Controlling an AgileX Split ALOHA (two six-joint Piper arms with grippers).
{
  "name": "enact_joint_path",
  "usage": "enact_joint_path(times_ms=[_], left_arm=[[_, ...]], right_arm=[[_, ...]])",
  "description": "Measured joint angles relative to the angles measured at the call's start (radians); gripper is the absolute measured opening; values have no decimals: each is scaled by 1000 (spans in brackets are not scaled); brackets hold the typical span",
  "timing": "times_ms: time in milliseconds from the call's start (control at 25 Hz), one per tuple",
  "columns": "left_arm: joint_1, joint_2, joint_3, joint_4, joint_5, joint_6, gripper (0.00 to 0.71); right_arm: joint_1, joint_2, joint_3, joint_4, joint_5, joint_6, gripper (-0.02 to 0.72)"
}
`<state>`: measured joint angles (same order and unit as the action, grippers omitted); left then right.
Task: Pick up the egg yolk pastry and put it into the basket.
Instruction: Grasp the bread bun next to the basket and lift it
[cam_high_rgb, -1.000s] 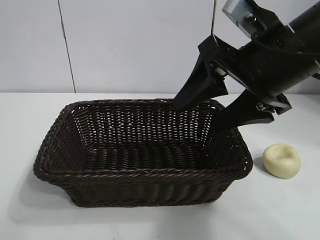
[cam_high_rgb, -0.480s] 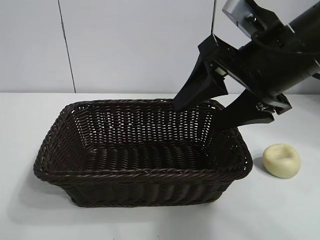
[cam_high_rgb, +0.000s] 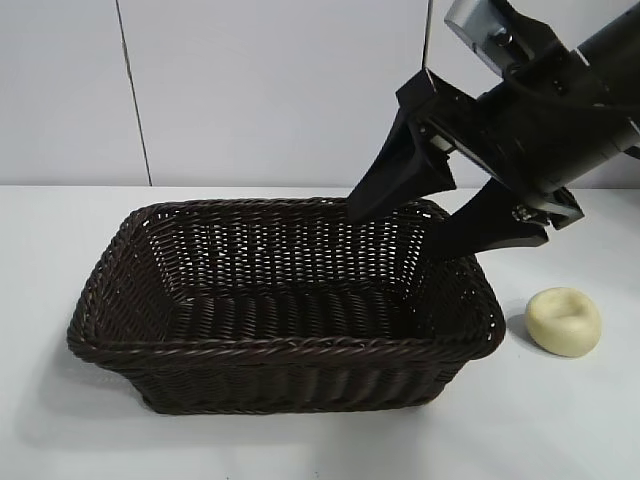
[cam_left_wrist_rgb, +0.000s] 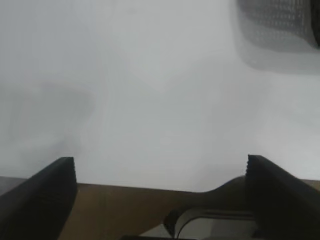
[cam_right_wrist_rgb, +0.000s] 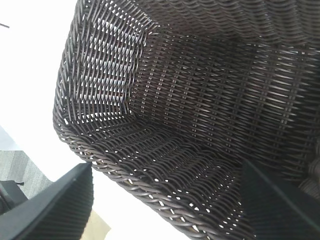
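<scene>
Over the basket's (cam_high_rgb: 280, 310) right end, my right claw (cam_high_rgb: 415, 225) hangs wide, empty. Pastry (cam_high_rgb: 564, 321) sits on table beside basket; I should swing right, drop straight, straddle it.

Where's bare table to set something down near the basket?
Bare white table left of the dark brown woven wicker basket and in front of it. Crowded right: the pale cream rounded pastry, with the open right gripper over the basket's right end.

Dk brown woven basket (cam_high_rgb: 280, 345), pale cream pastry (cam_high_rgb: 564, 321)
</scene>
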<state>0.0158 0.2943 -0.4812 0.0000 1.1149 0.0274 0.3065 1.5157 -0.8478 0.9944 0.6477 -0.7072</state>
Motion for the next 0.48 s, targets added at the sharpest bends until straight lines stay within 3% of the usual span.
enact_joint_path(times_ms=[360, 480], left_arm=[[0, -199, 2, 0, 2, 0, 658], [0, -287, 2, 0, 4, 0, 658]], right_arm=[[0, 0, -11, 1, -3, 8, 579], [0, 0, -51, -13, 2, 38, 579]])
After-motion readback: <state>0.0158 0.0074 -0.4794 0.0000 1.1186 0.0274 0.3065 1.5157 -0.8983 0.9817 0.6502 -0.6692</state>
